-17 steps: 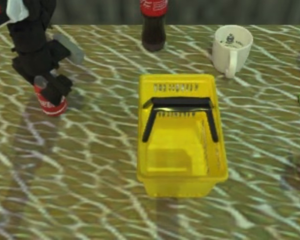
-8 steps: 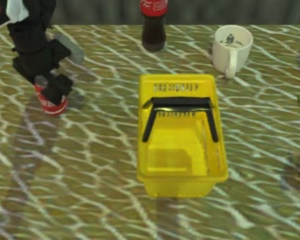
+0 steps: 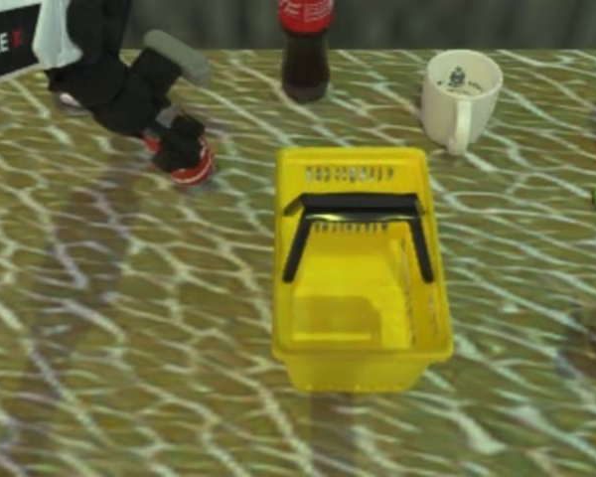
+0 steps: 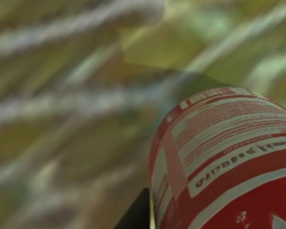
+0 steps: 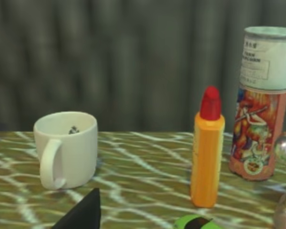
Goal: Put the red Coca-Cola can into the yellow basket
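Left pincer (image 3: 182, 145) clamped on red Coca-Cola can (image 3: 191, 167), left of yellow basket (image 3: 362, 360).

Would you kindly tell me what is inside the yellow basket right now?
The yellow basket shows only its bare yellow floor; its black handles cover a strip. The can is outside, held by the left gripper.

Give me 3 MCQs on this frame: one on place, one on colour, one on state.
1. The white mug stands: A) inside the basket B) beyond the yellow basket's far right corner C) beside the can
2. The basket's handles are: A) black B) red C) white
3. The red Coca-Cola can is: A) in the basket B) lying free on the table C) held by the left gripper

B: top view shows it there.
A: dark bars across yellow.
C: fingers clamp it, left of the basket.
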Motion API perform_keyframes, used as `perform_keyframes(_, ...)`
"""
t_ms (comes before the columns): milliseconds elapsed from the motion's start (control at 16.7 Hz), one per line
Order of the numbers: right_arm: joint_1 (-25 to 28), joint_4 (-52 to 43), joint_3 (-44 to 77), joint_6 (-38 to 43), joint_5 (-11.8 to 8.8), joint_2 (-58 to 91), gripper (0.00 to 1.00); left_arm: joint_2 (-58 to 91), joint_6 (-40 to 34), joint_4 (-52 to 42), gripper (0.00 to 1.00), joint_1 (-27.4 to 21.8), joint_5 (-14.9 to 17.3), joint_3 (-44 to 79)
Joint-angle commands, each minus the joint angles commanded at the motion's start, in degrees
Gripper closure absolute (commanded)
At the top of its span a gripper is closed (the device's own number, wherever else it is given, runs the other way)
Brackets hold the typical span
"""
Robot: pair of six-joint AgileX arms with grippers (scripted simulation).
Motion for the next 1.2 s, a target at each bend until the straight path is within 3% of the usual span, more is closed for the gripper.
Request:
perform_keyframes(540,0.0,0.0,0.0,0.0,0.0,0.0,0.0,-7.89,-17.67,54.13,1.0,-5.06,33.38,-20.07)
perform_keyframes(780,0.0,0.0,0.0,0.0,0.0,0.0,0.0,-12.34,-24.42,73.6,1.0,-6.87,46.01,-28.07)
perform_keyframes(1020,0.0,0.0,0.0,0.0,0.0,0.0,0.0,-15.72,-28.3,83.79,1.0,-7.92,53.63,-32.87)
perform_keyframes(1200,0.0,0.0,0.0,0.0,0.0,0.0,0.0,-16.33,-28.86,85.25,1.0,-8.07,54.79,-33.61)
